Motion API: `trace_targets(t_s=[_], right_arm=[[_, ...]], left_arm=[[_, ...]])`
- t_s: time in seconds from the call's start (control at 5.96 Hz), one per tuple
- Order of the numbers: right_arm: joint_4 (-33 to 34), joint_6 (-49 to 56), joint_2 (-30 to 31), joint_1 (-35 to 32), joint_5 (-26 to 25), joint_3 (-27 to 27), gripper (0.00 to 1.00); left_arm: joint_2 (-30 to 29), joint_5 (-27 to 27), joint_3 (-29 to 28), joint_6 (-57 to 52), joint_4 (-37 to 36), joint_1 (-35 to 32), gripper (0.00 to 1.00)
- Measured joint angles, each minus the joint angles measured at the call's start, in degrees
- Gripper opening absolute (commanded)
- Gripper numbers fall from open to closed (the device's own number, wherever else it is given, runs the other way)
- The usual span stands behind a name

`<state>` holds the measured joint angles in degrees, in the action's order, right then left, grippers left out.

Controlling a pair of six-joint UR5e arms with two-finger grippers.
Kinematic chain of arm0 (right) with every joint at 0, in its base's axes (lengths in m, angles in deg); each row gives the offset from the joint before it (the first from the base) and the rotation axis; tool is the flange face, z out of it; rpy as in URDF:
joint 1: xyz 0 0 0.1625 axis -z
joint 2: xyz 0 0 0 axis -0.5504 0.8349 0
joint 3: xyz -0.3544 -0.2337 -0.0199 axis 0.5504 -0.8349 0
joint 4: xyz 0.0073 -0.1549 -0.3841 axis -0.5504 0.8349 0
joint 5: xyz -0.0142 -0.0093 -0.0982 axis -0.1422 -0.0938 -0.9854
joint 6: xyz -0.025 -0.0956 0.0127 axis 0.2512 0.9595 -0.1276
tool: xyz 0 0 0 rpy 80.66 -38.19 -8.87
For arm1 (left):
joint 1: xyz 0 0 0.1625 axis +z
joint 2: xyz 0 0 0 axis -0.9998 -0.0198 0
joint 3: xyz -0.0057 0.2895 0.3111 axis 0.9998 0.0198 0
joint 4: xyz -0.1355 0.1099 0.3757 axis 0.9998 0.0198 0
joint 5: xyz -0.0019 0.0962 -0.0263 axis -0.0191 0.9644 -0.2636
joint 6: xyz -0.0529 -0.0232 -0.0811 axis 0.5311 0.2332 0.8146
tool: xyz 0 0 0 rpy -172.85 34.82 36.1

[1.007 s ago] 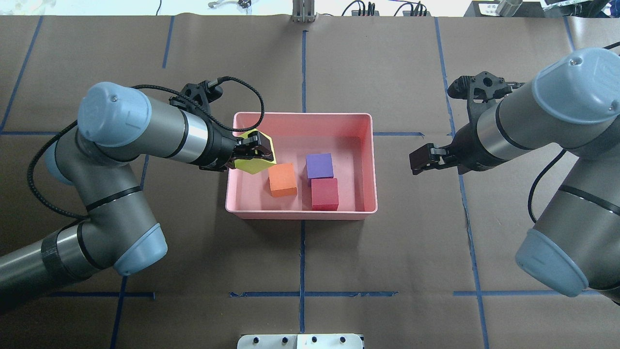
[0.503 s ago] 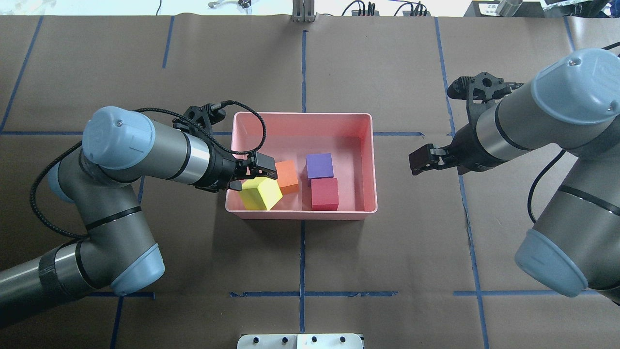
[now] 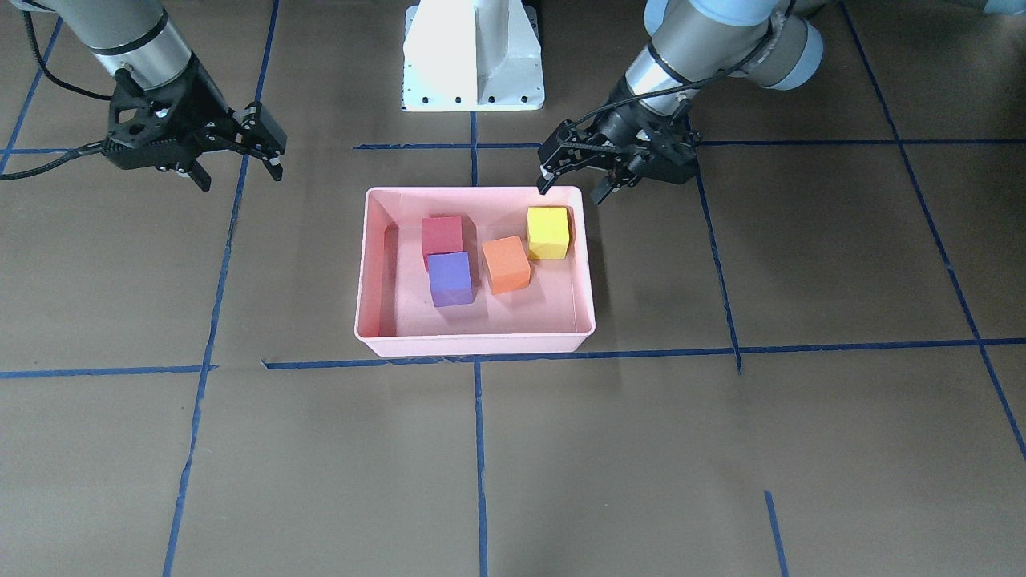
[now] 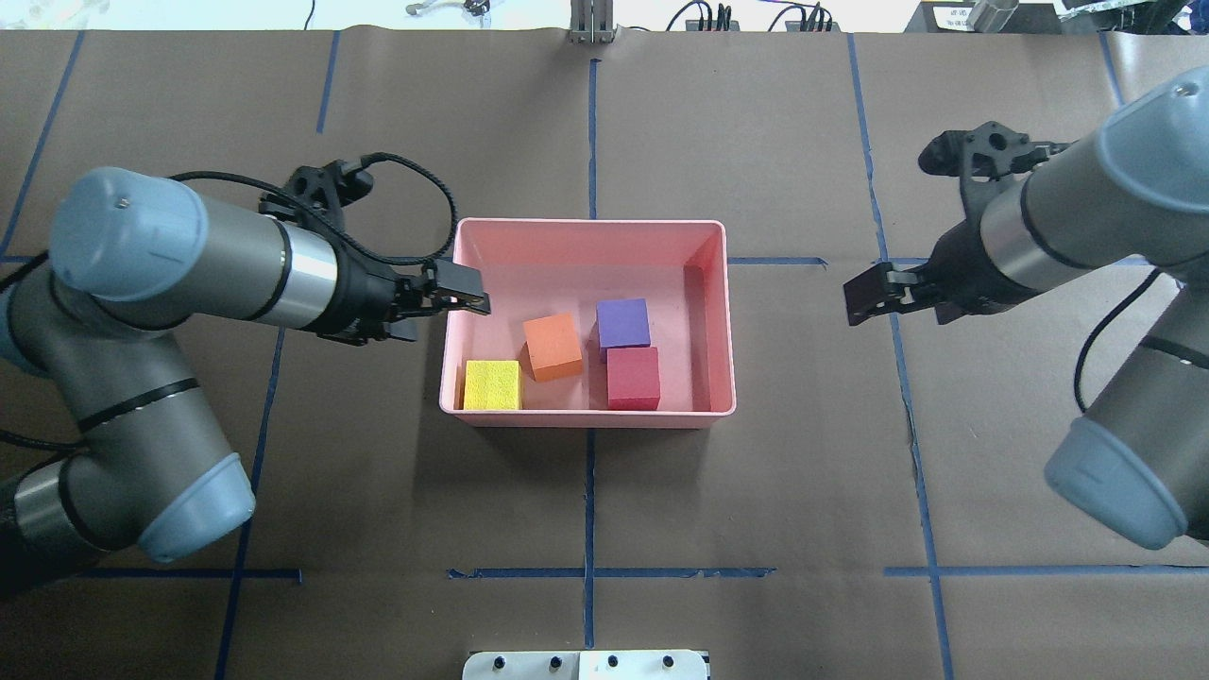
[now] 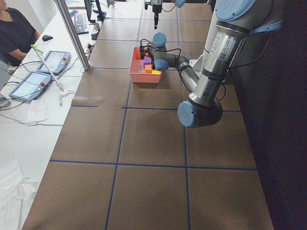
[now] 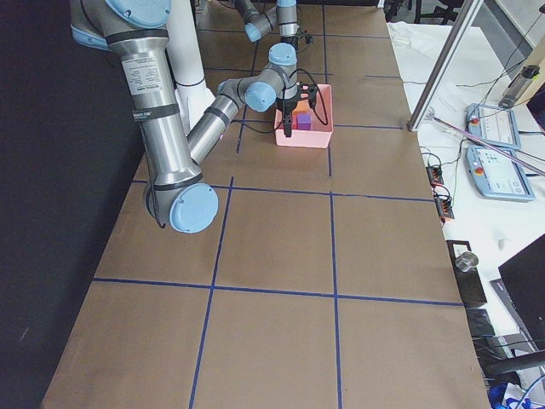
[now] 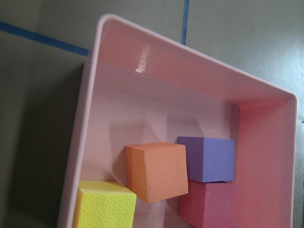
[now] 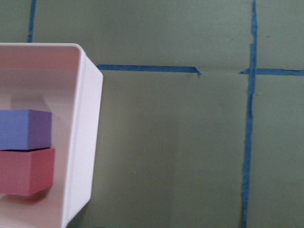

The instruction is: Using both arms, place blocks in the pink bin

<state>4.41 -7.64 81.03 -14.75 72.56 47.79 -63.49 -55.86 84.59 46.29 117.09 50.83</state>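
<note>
all four blocks are sitting inside the pink bin (image 4: 590, 224), which is lying at centre frame in the overhead view.

- yellow-green block (image 4: 492, 384) is resting flat in the bin's lower-left corner, close against the left wall.
- orange block (image 4: 553, 347) is sitting just up and right of it, twisted a little off square. cannot tell whether their corners are touching.
- purple block (image 4: 623, 323) and red block (image 4: 632, 377) are sitting face to face at centre-right, purple above red in the frame.

left gripper (image 4: 477, 293) is hovering over the bin's left rim at mid-left of the frame. its jaws are spread with nothing between them. its wrist view is looking down into the bin and showing all four cubes, so nothing is hanging from the fingers.

right gripper (image 3: 240, 172) is hanging over bare table (image 4: 756, 491), well apart from the bin's right wall. its jaws are also spread and empty in the front-facing view.

judgement: each arm is working its own side of the bin, probably so the two are not crossing over the middle. no block is showing on the table outside the bin, so placement is looking complete. the sensible next move is backing both arms away. the main risk is the left fingers clipping the rim and dragging the bin, so lifting before pulling back looks safer.
</note>
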Motion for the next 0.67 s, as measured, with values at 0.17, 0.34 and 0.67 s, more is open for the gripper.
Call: trace_targets(t_s=[0.17, 0.34, 0.67], right_arm=[[-0.1, 6.9, 4.2, -4.9, 3.2, 0.1, 1.00], [-0.2, 13.6, 8.5, -10.1, 6.1, -0.1, 1.00], [-0.3, 25.6, 16.7, -20.6, 11.0, -1.2, 1.00]], left_arm=[[5.0, -0.6, 2.1, -7.0, -1.3, -2.6, 1.00], [11.0, -0.9, 3.6, -15.3, -1.7, -5.2, 1.00], [22.6, -5.7, 4.7, -38.6, -4.0, -15.8, 1.00]])
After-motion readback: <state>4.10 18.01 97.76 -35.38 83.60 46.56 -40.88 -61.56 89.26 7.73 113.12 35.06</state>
